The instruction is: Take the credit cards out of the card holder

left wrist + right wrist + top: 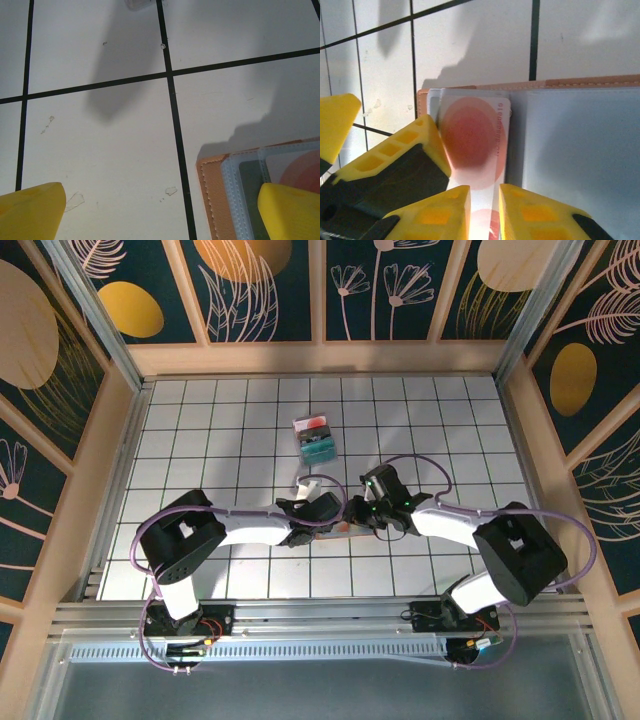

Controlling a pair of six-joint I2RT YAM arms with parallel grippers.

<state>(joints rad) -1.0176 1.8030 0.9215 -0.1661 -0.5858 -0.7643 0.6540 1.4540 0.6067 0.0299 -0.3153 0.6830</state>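
Our right tool (484, 194) stands low over the card holder (580, 150), its two yellow tips a narrow gap apart. A white card (475, 135) with a red disc lies in line with that gap and runs beneath the tips. We cannot tell whether they pinch it or merely sit above it. The card rests on the left part of the opened holder. The holder's grey-blue inner faces look up, and its pinkish stitched edge shows along the far side.

Our left tool (160, 195) is spread wide and clasps nothing. One of its fingers (292, 212) covers the holder's corner, just beside the card's left edge. The other sits over bare tabletop (100, 150), off the holder's side.

From above, we see both tools meeting nose to nose at the holder, near the front middle of the white, black-gridded tabletop, with the holder lying flat between and under them. A teal pack (317, 440) with red and black parts lies well apart, farther back on the grid.
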